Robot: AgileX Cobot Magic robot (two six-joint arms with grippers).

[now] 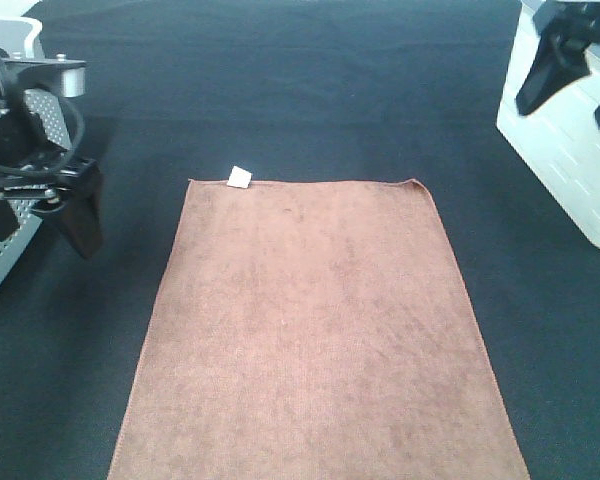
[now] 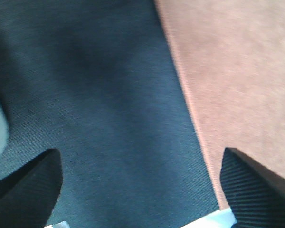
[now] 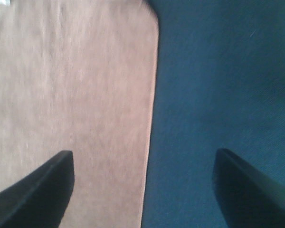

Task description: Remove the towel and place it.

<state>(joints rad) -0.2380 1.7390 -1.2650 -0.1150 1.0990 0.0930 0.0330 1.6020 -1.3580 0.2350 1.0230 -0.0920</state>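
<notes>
We see a dark woven-cloth tabletop (image 1: 310, 90) bearing a large rectangular reddish-brown terry towel (image 1: 315, 340) spread flat, its small white tag (image 1: 240, 177) at a far corner, and a white plastic box (image 1: 570, 170) standing at the right.

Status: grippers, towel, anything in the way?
Left gripper open, empty, beside towel. Right gripper open, empty. Towel flat, untouched. Nothing on it.

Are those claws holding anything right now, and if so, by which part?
Nothing is held. The left gripper and the right gripper are both open, and the towel lies flat, untouched.
</notes>
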